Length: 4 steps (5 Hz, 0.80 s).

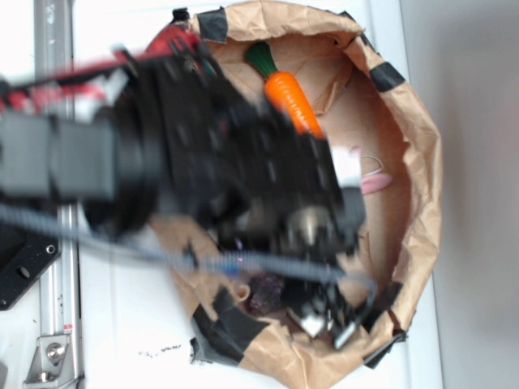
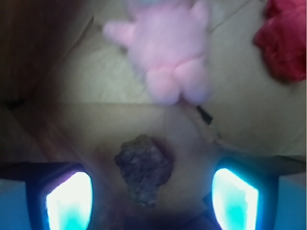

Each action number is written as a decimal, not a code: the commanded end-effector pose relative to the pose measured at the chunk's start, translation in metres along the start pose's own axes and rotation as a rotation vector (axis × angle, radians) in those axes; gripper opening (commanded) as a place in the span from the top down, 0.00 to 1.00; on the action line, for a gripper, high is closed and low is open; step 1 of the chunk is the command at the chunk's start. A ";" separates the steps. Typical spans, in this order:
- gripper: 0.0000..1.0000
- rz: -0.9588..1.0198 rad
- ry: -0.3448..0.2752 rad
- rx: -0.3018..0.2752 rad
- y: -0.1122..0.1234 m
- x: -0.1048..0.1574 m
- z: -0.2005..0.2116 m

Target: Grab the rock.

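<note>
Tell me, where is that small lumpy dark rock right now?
In the wrist view the lumpy dark brown-grey rock lies on brown paper between the open gripper's two glowing fingers, just below the pink plush bunny.

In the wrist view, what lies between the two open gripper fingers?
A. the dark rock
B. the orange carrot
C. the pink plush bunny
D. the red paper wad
A: the dark lumpy rock lies between the open gripper fingers, while the pink plush bunny lies farther off.
</note>
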<state>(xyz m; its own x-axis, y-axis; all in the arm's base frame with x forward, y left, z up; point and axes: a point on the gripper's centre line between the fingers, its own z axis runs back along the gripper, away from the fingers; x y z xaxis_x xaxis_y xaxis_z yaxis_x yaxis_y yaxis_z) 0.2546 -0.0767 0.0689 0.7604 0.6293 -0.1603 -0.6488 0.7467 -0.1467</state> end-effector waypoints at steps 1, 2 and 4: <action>0.00 -0.072 -0.065 0.069 -0.020 -0.010 -0.029; 0.00 -0.107 -0.054 0.035 -0.007 -0.004 -0.040; 1.00 -0.135 -0.042 -0.010 0.009 0.004 -0.051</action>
<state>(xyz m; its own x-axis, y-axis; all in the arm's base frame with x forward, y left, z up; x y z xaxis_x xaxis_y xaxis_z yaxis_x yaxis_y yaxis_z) 0.2537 -0.0805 0.0195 0.8360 0.5352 -0.1211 -0.5484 0.8223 -0.1519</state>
